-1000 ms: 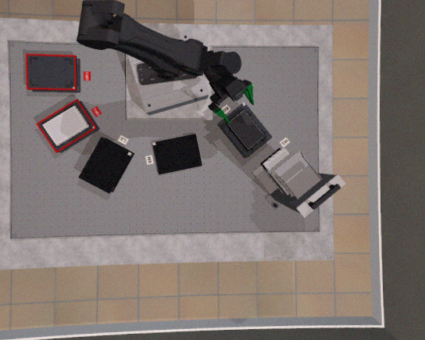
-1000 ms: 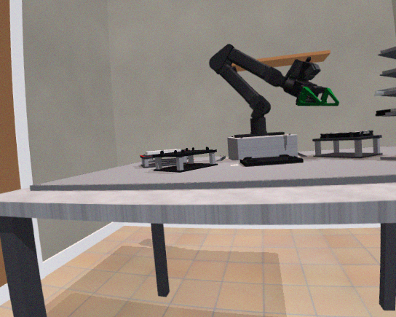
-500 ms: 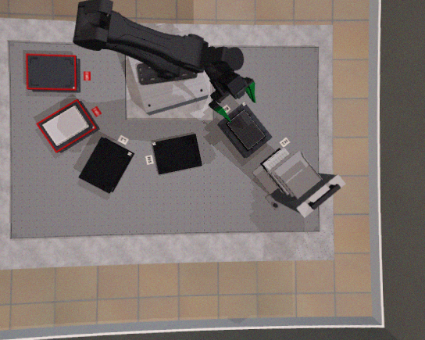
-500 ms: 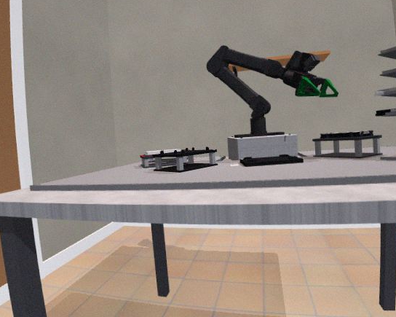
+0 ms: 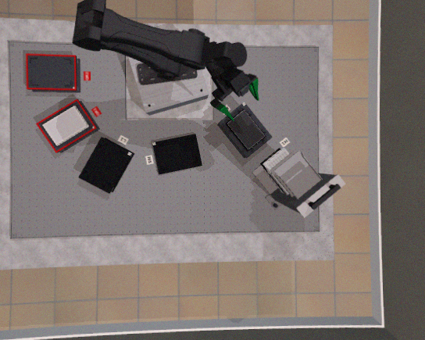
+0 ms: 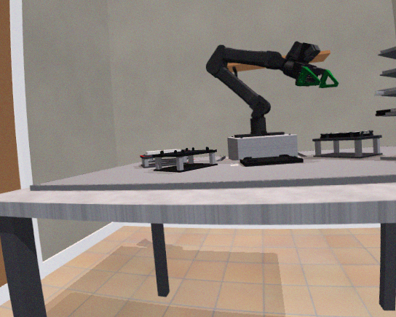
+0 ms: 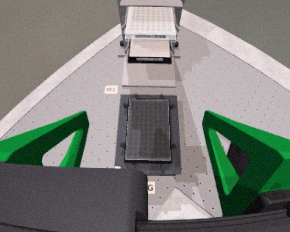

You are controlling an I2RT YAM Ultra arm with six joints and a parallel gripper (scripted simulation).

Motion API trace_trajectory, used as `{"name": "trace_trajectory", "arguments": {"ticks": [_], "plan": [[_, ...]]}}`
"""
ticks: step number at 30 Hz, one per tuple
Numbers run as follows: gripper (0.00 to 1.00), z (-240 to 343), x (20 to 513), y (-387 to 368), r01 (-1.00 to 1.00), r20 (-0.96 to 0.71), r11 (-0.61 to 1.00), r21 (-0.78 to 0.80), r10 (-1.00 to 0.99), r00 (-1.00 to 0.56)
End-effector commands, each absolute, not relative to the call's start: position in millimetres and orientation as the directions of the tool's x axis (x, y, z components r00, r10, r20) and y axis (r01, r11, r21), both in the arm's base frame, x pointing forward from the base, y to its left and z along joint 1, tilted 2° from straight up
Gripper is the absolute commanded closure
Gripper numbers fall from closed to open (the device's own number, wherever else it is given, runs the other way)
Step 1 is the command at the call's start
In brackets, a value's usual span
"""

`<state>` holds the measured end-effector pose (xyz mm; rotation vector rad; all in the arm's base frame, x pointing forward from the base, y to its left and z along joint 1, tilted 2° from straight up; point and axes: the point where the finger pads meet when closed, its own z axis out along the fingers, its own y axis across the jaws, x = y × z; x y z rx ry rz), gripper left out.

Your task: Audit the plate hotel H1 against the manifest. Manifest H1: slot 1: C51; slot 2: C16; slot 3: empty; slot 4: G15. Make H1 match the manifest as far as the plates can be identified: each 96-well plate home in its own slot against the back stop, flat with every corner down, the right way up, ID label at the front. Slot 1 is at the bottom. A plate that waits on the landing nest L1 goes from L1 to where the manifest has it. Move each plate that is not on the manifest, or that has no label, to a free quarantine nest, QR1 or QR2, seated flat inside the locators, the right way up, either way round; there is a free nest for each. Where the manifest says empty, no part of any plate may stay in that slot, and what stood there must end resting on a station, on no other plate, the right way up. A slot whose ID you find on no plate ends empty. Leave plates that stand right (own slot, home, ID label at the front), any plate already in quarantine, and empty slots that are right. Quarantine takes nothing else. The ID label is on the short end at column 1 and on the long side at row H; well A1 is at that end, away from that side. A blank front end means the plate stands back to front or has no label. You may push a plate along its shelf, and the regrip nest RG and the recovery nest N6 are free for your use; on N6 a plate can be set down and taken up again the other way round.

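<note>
With jaws fully spread and empty high above the dark plate (image 7: 149, 129) at frame centre, a skewed descent could knock that plate off its nest (image 7: 121, 164).

My arm (image 6: 242, 88) is matte black all over, built of thick rounded links with bulky cylindrical joints. My gripper (image 6: 317, 79) carries two bright green fingers, each an open triangular frame. I stand on a pale grey block base (image 6: 238, 150).
</note>
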<state>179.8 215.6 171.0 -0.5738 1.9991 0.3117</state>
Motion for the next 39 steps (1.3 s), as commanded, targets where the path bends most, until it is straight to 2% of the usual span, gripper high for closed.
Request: {"name": "trace_trajectory", "arguments": {"ticks": [1,17,39], "plan": [[0.0,175.8,178.0,224.5,-0.56,-0.867,0.827,-0.053,-0.317,-0.385],[0.0,176.3,169.0,270.6,-0.747,-0.755,0.641,-0.177,-0.575,-0.315],[0.0,177.0,156.1,336.0,-0.926,-0.522,0.277,-0.258,-0.846,-0.108]]}}
